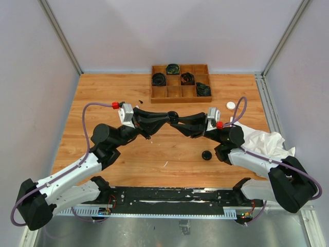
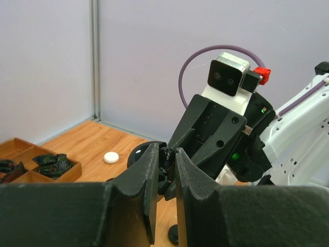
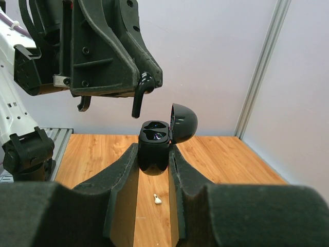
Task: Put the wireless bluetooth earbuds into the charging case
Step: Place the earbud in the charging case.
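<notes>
Meeting in mid-air over the middle of the light-brown wooden table (image 1: pixel 175 146), your two arms face each other tip to tip. Your right gripper (image 3: pixel 154 160) is clamped narrowly on a glossy black rounded charging case (image 3: pixel 154 139). It holds the case upright, with the domed lid (image 3: pixel 184 122) swung open to the right and two dark wells showing. Your left gripper (image 2: pixel 165 154) is pinched tight on a small black stemmed earbud (image 3: pixel 141 95). The earbud hangs stem-down just above the case's left rim, and the right wrist view shows a slim gap between them. Down on the table lie a tiny white stemmed earbud (image 3: pixel 158 199) and a black round puck-like case (image 1: pixel 206 155) near your right arm. A white round puck (image 1: pixel 231 105) sits beside a brown wooden compartment tray (image 1: pixel 174 93) of coiled black cables (image 1: pixel 159 78).
</notes>
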You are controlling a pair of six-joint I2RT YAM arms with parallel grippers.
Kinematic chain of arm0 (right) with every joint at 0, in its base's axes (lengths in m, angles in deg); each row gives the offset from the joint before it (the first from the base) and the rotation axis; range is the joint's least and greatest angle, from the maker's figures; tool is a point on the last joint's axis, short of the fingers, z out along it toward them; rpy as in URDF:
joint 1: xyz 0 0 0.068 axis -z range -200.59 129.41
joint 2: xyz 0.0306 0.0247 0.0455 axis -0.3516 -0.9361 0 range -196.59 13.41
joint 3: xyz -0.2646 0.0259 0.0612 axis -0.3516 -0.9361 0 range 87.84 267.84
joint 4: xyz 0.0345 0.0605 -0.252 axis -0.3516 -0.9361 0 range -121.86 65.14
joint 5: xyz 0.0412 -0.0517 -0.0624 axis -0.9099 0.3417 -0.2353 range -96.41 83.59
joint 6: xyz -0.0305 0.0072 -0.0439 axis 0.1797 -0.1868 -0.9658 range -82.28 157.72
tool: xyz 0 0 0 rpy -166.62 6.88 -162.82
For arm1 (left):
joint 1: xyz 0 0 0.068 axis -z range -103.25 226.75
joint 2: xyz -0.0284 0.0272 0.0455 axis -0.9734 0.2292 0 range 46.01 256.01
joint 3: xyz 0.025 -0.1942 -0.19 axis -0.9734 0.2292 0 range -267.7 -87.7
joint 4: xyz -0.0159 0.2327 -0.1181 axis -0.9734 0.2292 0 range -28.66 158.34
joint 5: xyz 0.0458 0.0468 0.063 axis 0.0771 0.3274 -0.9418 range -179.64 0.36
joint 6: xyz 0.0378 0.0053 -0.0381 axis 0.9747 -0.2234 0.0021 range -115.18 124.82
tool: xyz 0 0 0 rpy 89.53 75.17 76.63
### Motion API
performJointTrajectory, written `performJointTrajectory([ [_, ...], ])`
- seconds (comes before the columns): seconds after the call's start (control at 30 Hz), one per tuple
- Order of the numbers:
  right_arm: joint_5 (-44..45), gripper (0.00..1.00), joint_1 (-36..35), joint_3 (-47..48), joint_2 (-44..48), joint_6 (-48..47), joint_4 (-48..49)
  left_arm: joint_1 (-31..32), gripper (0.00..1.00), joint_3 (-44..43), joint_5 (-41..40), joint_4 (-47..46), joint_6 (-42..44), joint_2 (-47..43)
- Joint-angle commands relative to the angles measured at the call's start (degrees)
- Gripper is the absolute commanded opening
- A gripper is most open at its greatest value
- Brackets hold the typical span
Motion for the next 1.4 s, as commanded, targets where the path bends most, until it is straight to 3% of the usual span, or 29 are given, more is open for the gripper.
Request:
performJointTrajectory([
  [0.0, 1.1, 0.01, -1.0, 0.2, 1.17, 0.27, 4.47, 0.8, 0.13, 0.72, -1.54, -2.59, 1.86, 0.35],
  [1.2, 2.64, 0.01, -1.4, -0.69, 2.96, 0.09, 4.53, 2.94, 0.12, 2.64, -4.32, -6.81, 0.18, 2.74],
  [1.37, 2.76, 0.01, -1.43, -0.86, 3.1, -0.15, 4.51, 3.09, 0.19, 3.25, -5.32, -6.81, 0.11, 2.53],
])
